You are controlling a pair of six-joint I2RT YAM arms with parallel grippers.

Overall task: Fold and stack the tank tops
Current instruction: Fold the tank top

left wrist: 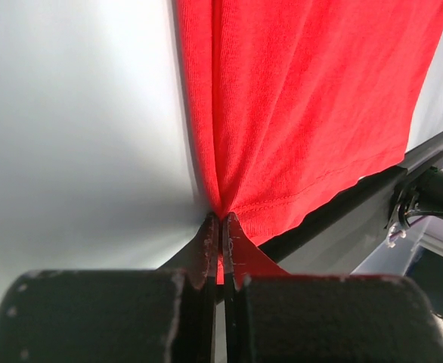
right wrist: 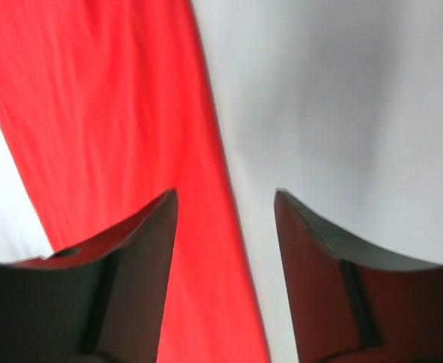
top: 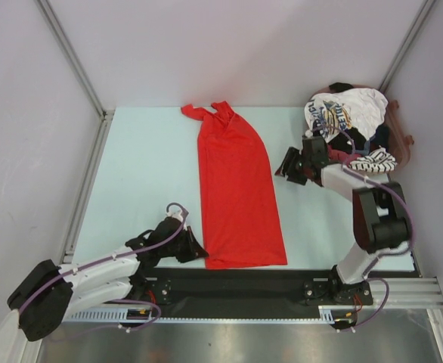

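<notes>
Your left tool [left wrist: 221,221] pinches the near corner of the red tank top [top: 236,189] on the desk [top: 142,166]. Your right tool [right wrist: 225,195], spread wide, sits by its side edge. Pinch there, then lift both together.

The red tank top [top: 236,189] lies flat and lengthwise down the middle of the table [top: 146,174], straps at the far end, hem at the near edge, its near left corner puckered. The rest are heaped in the far right corner: a white printed top [top: 346,113] uppermost, a striped top [top: 373,161] nearest, a dark top [top: 379,138] between.
</notes>
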